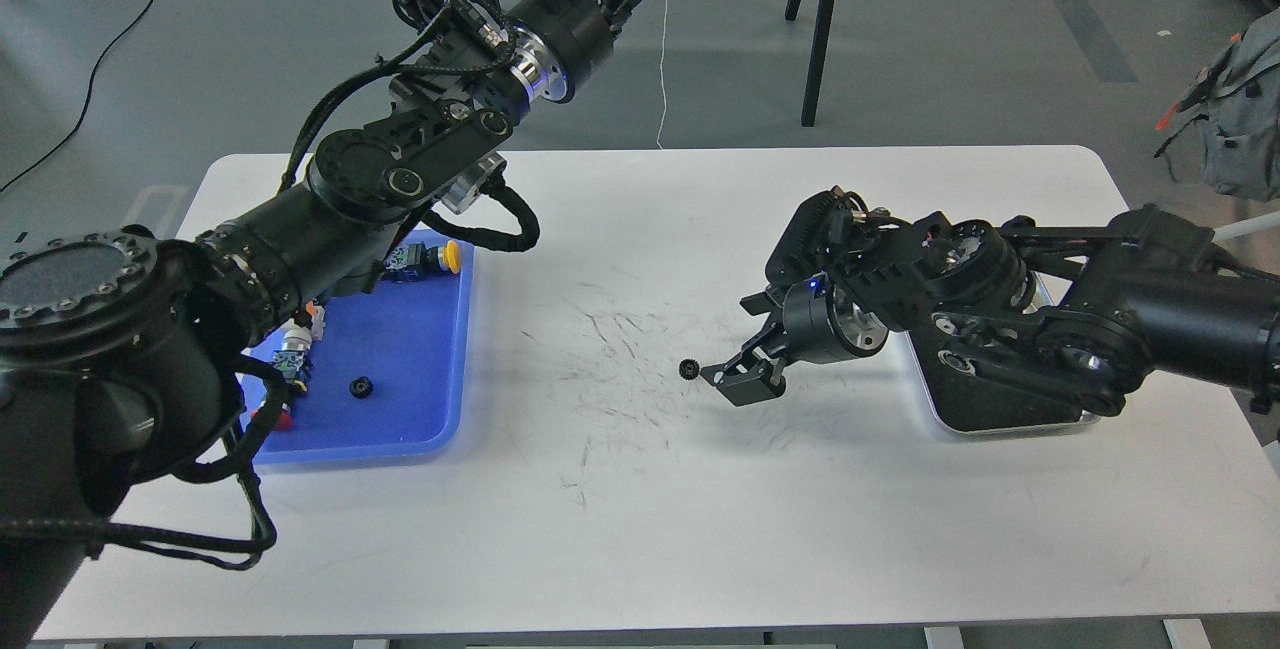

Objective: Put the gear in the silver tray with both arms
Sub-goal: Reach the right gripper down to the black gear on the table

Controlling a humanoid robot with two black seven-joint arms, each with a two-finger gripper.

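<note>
On the white table [640, 529], the gear [688, 369] lies just beside the right gripper [738, 384] (jaws apart).

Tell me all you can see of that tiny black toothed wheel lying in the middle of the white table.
The small black gear is a round, dark wheel with fine teeth around its edge, lying flat on the scuffed white table. Its material cannot be told. The right gripper, fingers apart, sits just beside it; whether they touch is unclear.
</note>
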